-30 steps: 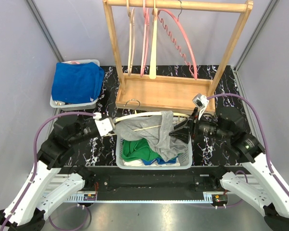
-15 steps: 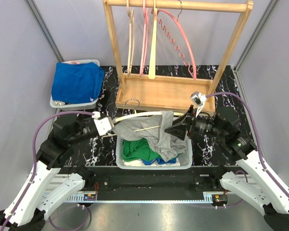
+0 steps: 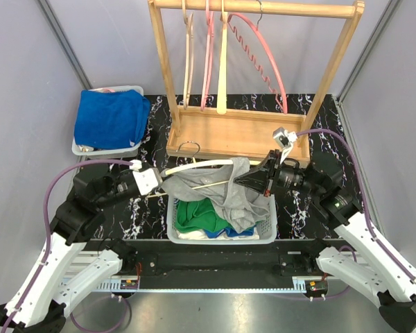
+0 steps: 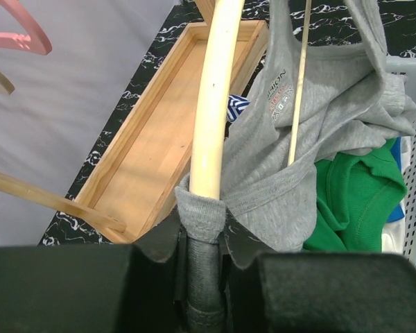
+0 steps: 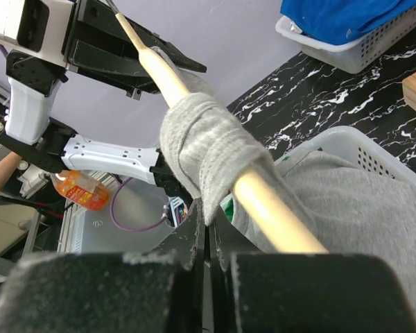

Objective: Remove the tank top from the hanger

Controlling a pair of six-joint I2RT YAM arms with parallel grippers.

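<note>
Landmark: white plastic mesh basket [image 3: 220, 238], rectangular, at the near centre of the black marbled tabletop [image 3: 151, 208]. The grey fabric tank top [image 3: 225, 193] hangs directly above this basket, draped over a pale curved wooden hanger [image 3: 197, 166] held level across the basket's far rim, with the garment's lower part sagging into the basket onto a folded green garment [image 3: 194, 216]. Left gripper [image 3: 157, 184], at the basket's left far corner: jaws clamped narrowly on the hanger's end, one tank-top strap bunched around the wood at the grip. Right gripper [image 3: 248, 182], above the basket's right far corner: jaws pressed fully together under the hanger's other arm; a fold of the strap wrapped there appears to be nipped between them, though the wrist view is too close to confirm. Beyond the basket stands a wooden clothes rack [image 3: 236, 132] with further hangers.
</note>
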